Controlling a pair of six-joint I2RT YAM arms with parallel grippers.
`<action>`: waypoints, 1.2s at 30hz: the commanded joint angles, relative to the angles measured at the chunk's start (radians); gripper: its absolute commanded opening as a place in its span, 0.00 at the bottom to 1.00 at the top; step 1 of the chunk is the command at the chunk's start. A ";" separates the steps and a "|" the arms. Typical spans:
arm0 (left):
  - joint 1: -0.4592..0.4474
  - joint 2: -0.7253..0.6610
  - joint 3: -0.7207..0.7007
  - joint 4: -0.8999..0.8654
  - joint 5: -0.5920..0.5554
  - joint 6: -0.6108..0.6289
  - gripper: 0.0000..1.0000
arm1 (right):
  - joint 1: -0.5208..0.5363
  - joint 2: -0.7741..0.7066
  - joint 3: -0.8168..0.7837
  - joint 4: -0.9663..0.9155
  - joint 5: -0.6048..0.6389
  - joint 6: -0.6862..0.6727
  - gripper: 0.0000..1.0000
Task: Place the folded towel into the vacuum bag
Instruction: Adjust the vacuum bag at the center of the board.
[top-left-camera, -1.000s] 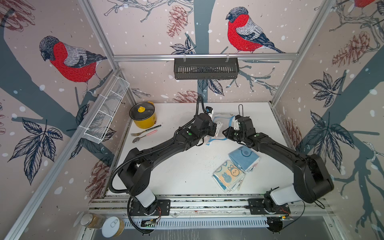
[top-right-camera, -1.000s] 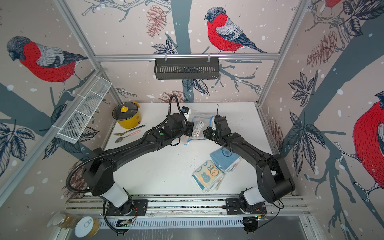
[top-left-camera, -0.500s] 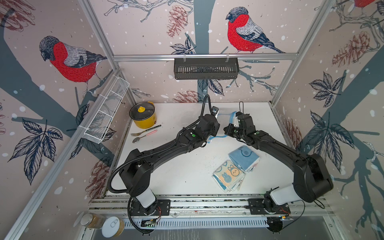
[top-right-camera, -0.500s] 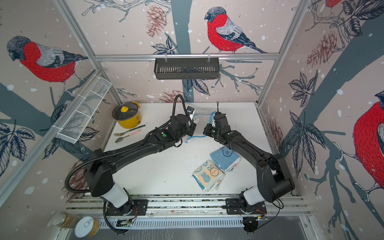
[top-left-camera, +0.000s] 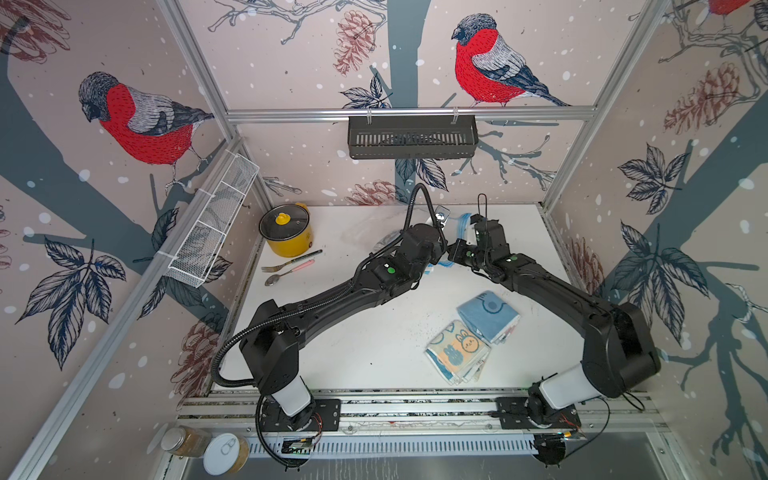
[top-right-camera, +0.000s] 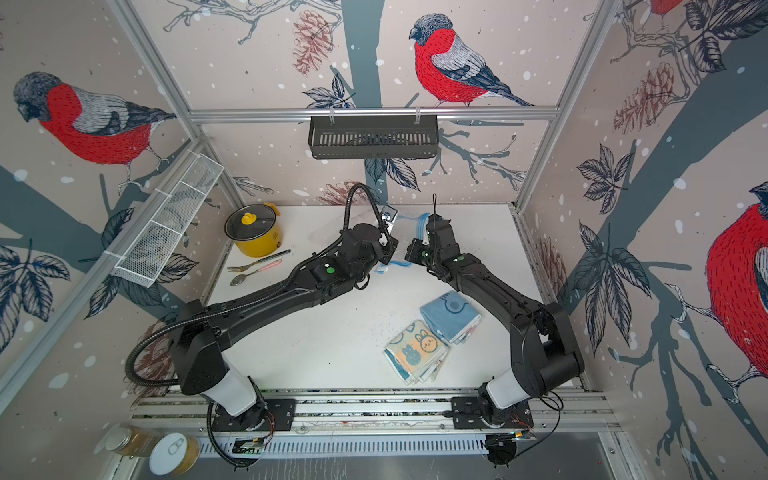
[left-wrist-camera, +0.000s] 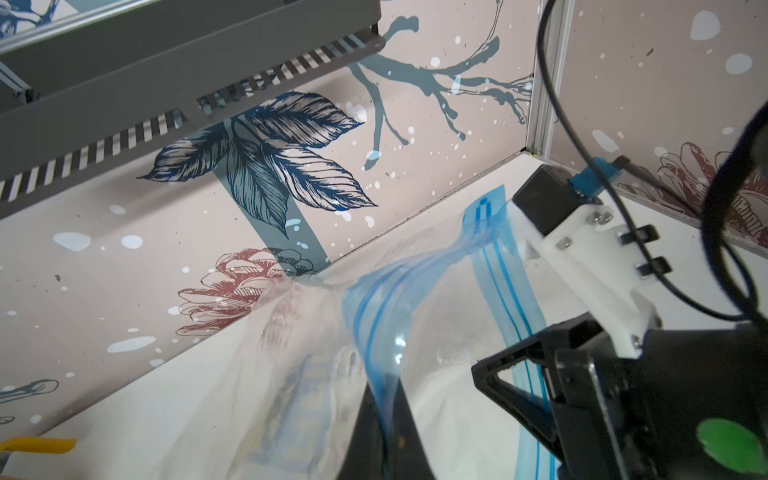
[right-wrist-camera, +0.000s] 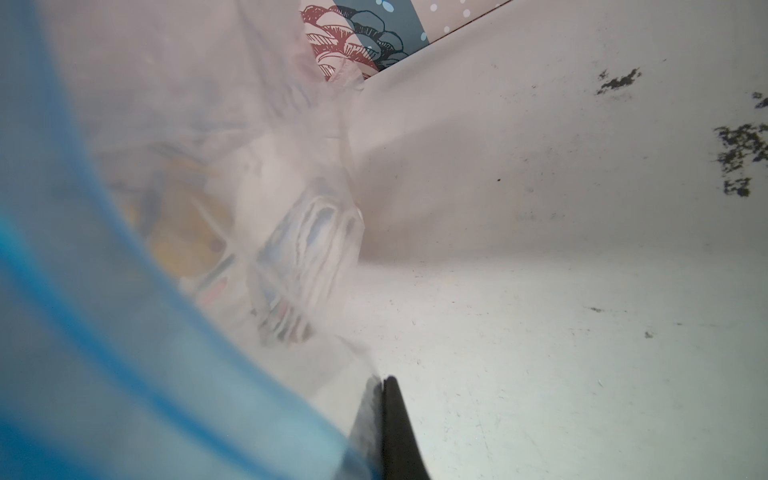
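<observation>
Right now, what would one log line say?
left gripper: shut on bag | right gripper: shut on bag | blue towel, bunny towel: on table

Black arms (top-left-camera: 332, 299), white bases (top-left-camera: 293, 397), green dots (top-left-camera: 390, 270), seemingly corrugated cable (top-left-camera: 232, 343).

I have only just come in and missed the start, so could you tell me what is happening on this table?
Both arms are working the vacuum bag at the back of the table. The left gripper and the right gripper are each shut on its blue zip end, holding it lifted. Something folded shows blurrily through the plastic. Two folded towels, a blue towel and a patterned towel, lie nearer the front, untouched.
</observation>
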 joint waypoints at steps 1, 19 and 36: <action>-0.018 0.011 0.019 0.068 -0.011 0.047 0.00 | -0.010 -0.003 0.004 0.010 -0.001 -0.008 0.01; -0.026 -0.027 -0.050 0.153 -0.045 -0.094 0.00 | -0.019 -0.132 0.066 -0.018 -0.005 -0.090 0.01; -0.026 -0.064 0.030 0.256 -0.065 0.091 0.00 | -0.002 -0.196 0.052 -0.035 0.098 -0.107 0.00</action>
